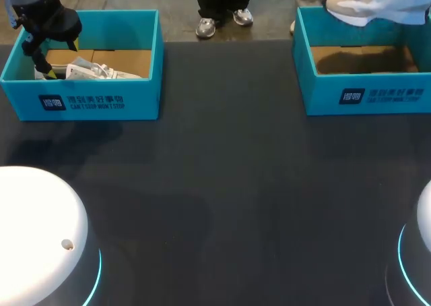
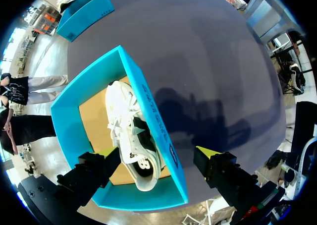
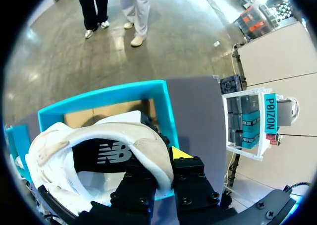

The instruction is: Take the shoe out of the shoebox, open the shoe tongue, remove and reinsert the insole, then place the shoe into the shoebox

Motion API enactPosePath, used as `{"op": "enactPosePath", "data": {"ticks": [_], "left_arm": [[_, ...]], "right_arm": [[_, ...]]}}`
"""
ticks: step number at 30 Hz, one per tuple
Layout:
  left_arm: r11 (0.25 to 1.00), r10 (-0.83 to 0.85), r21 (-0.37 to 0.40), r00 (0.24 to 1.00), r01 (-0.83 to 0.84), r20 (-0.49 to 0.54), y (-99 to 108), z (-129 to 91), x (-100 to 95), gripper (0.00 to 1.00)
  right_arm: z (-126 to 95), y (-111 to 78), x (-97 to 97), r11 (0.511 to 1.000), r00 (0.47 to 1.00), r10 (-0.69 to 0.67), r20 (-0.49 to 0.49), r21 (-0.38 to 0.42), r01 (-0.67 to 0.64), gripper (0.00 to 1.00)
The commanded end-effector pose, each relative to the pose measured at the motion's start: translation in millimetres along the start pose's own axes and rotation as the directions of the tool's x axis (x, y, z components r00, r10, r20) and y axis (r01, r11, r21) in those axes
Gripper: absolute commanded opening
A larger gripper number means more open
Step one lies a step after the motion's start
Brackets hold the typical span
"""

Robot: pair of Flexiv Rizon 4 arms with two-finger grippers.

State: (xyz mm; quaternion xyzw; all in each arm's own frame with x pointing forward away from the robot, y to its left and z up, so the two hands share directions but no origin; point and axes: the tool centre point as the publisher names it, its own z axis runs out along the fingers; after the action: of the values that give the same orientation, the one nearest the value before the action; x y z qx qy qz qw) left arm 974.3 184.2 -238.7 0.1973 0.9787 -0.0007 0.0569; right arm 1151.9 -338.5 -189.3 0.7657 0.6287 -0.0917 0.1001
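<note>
**As Recorded: Effector State and Clearance**

Where the right gripper [image 3: 166,160] is clamped on the collar of the held shoe [image 3: 99,145], that shoe hangs over the far rim of the right shoebox [image 1: 363,94]. The left gripper [image 2: 157,155] is spread wide over one end of the left shoebox [image 2: 148,98]. Its walls enclose the boxed shoe [image 2: 131,136]. The dark table [image 1: 222,198] spans between the boxes, which stand well apart.
</note>
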Motion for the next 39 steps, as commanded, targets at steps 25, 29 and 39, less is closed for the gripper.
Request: {"op": "enactPosePath", "data": {"ticks": [25,29,39], "left_arm": [[1.0,0.0,-0.002,1.0,0.0,0.003,-0.4,0.0,1.7,1.0],[1.0,0.0,-0.002,1.0,0.0,0.003,-0.4,0.0,1.7,1.0],[1.0,0.0,-0.002,1.0,0.0,0.003,-0.4,0.0,1.7,1.0]], "right_arm": [[-25.0,-2.5,1.0,1.0,1.0,0.002,-0.007,-0.015,-0.002,0.0],[-27.7,-16.4,0.6,1.0,1.0,0.004,0.001,-0.026,-0.004,0.0],[-42.3,-54.4,16.6,0.999,1.0,0.006,0.028,-0.052,-0.004,0.0]]}}
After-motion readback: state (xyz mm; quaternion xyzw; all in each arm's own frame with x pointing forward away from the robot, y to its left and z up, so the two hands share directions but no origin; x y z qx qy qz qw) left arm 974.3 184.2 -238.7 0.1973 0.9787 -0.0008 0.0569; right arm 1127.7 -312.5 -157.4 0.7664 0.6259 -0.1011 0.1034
